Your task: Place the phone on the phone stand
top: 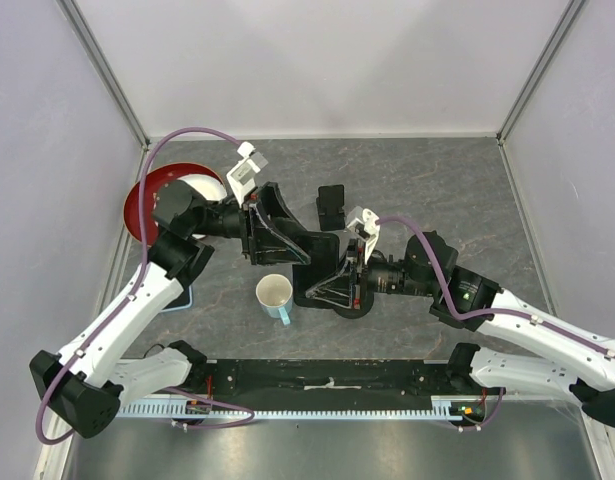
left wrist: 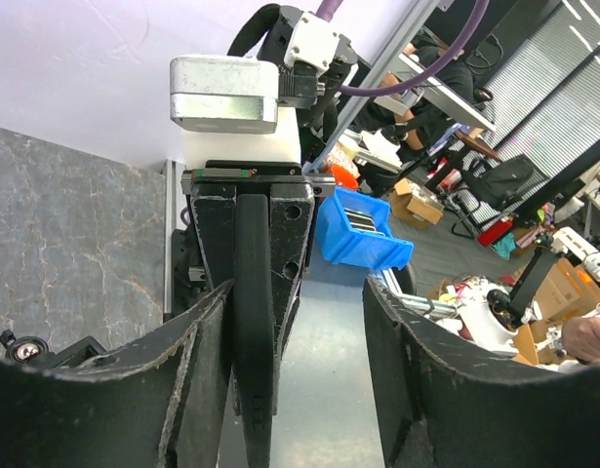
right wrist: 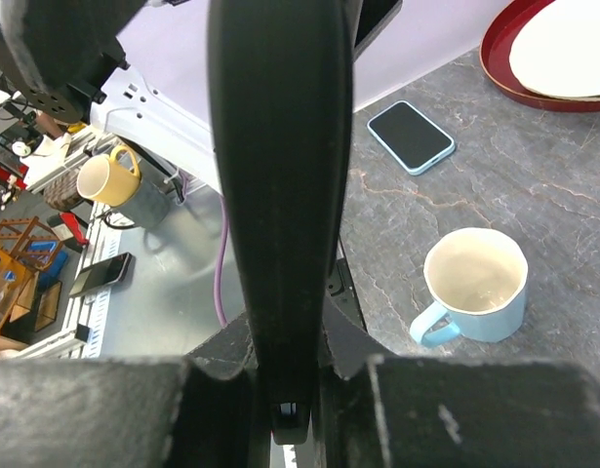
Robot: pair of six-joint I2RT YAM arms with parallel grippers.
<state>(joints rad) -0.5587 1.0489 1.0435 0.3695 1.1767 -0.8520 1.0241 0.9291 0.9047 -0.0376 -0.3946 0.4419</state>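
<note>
In the top view, the left gripper (top: 305, 245) and the right gripper (top: 325, 278) are seen meeting nose to nose at the table's (top: 457, 190) centre. A thin black slab (right wrist: 280, 195) is clamped edge-on between the right gripper's closed fingers (right wrist: 495, 409); what the slab is cannot be told. The left gripper's fingers (left wrist: 417, 380) are spread wide and nothing is held; the slab is straddled, with one finger just beside it. The phone (right wrist: 410, 136), in a light-blue case, is laid flat and screen-up on the table at 9 o'clock from the mug (top: 275, 295), partly hidden there under the left forearm. A red tray (top: 147, 195) is placed at 10 o'clock.
</note>
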